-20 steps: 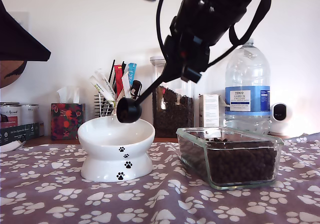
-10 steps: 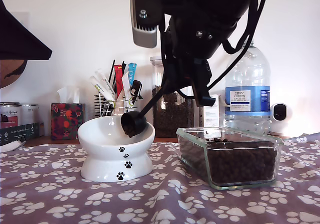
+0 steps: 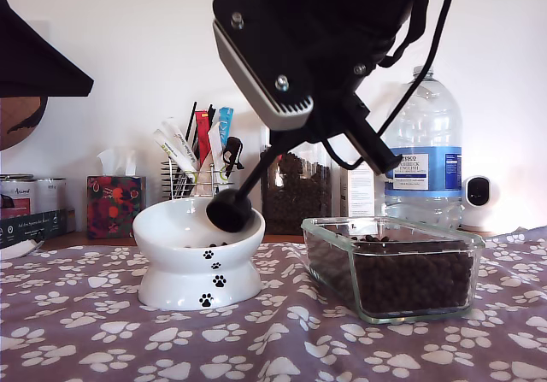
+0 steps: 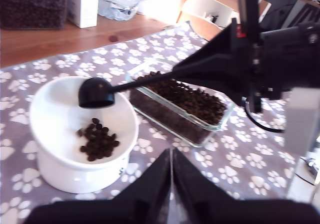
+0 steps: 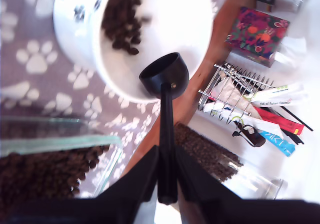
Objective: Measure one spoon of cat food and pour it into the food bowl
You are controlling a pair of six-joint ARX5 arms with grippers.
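purple paw-print tablecloth (image 3: 102, 331) covers the table from edge to edge in the exterior view. large clear water bottle (image 3: 423, 155) stands at the back toward the exterior view's right, a tall clear canister of kibble (image 3: 291, 185) just beside it toward the exterior view's left. rectangular clear glass dish (image 3: 389, 267) sits on the cloth at the exterior view's right, filled with dark kibble. white food bowl (image 3: 198, 258) on its flared pedestal, black paw prints on the side, stands near the dish at its exterior-view left, not touching it. wire rack of tubes and pens (image 3: 198, 155) and a floral tissue box (image 3: 113, 204) sit behind the bowl. my second gripper (image 5: 167, 184) is clenched on the spoon's handle end, the arm reaching down from the top of the exterior view. black spoon (image 5: 164, 76) is held tilted, its round cup over the bowl's rim on the dish side, cup empty in the second wrist view. cat food (image 4: 97, 139) lies as a small heap of brown pellets on the bowl's inner floor. my first gripper (image 4: 171, 176) hangs apart above the cloth near the bowl, jaws pressed together with nothing between them.
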